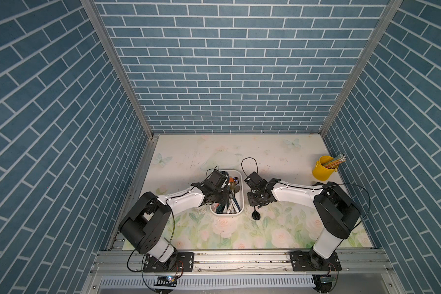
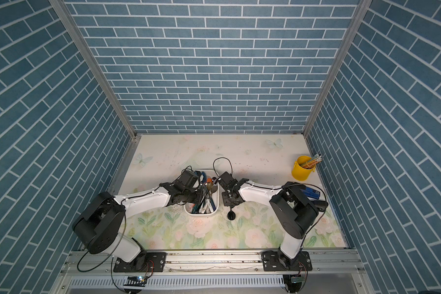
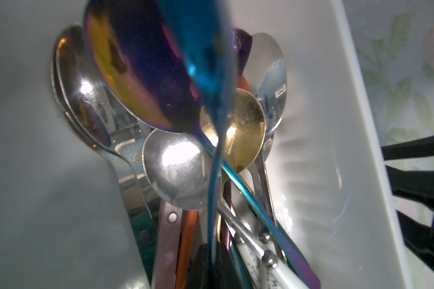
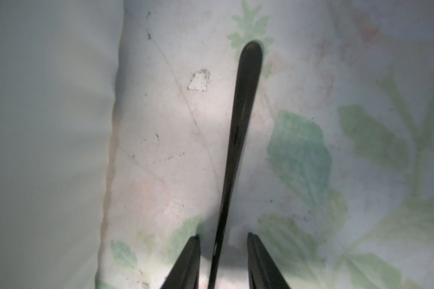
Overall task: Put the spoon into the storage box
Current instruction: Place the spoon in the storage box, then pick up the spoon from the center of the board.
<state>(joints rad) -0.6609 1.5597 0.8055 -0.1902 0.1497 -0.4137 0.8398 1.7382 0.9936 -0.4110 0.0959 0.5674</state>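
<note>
A: Checking spoons. We see the blue spoon (image 3: 206,62) right at our left wrist lens, over the pile in the box (image 1: 227,214). It's glossy metallic blue, a broad bowl tapering to a thin curved neck, and blurred.

B: Left gripper (image 1: 223,197)?

A: It's nearly shut on the blue spoon's handle. Its fingertips show at the bottom of the wrist view, but in both top views its body hides them. It sits over the box. We can't tell if the blue spoon touches the pile.

B: Black spoon (image 1: 256,215)?

A: Outside the box. It lies on the table (image 1: 189,157), just beside the box's right wall. Glossy black, with a small round bowl toward the near edge and a slim handle (image 4: 241,112) with a rounded tip.

B: Right gripper (image 4: 222,241)?

A: Released. We see its fingers (image 4: 186,262) apart, straddling the handle, with a gap on each side.

B: The box itself?

A: Smooth white plastic, rounded corners, low walls, packed. We see a rainbow spoon (image 3: 140,75), a gold spoon (image 3: 246,125), a steel spoon (image 3: 176,170), a riveted wooden grip (image 3: 171,225) and white ceramic grips (image 3: 273,270).

B: Rest?

A: The table cover is a floral print, scuffed. A yellow cup (image 1: 322,171) with pencils (image 1: 337,159) stands at far right, well apart.
</note>
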